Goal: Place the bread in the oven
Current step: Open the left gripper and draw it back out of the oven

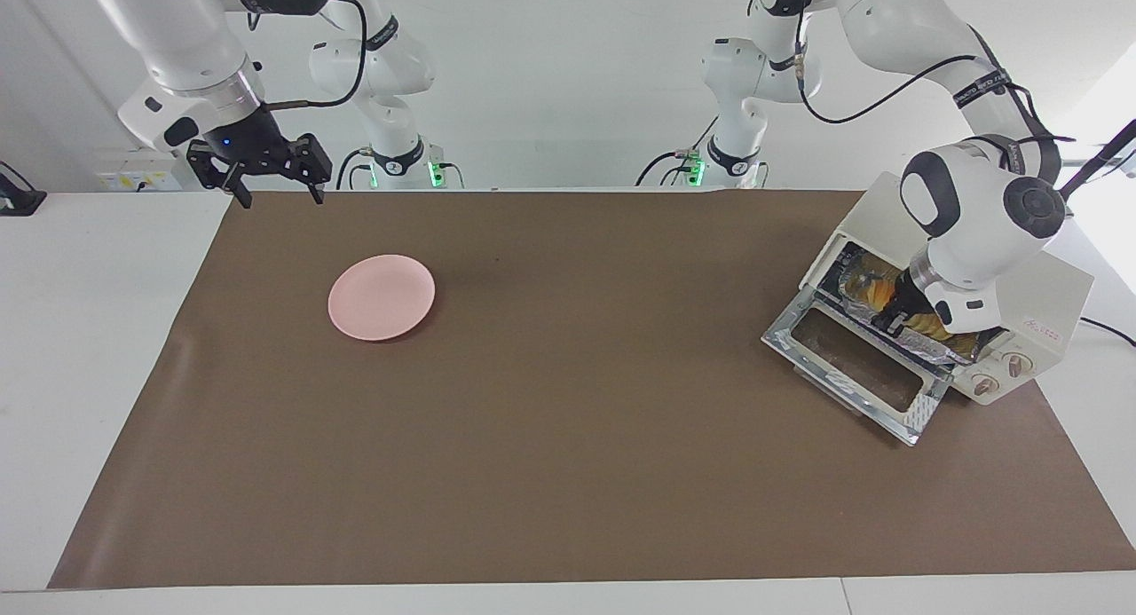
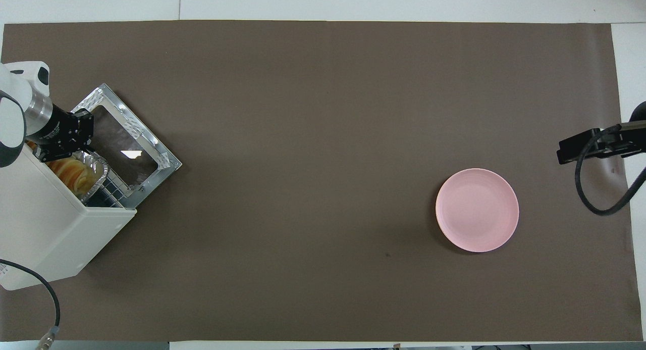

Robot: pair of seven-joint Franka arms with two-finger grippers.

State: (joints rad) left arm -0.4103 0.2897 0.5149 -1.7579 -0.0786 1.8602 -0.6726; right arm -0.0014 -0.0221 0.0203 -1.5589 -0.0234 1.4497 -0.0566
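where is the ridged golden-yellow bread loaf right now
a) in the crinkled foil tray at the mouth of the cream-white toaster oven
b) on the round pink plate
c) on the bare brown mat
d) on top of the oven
a: the ridged golden-yellow bread loaf lies in the crinkled silver foil tray, mostly inside the open cream-white toaster oven, with the left pincer at the tray; the round pink plate holds nothing.

Desk covered in matt brown paper-like sheet, faintly creased. Oven: smooth cream-white casing, satin finish; its door has a shiny metal frame around dark reflective glass. Foil tray: crinkled, bright silver. Bread: golden, ridged crust. Plate: smooth pink plastic, matt.
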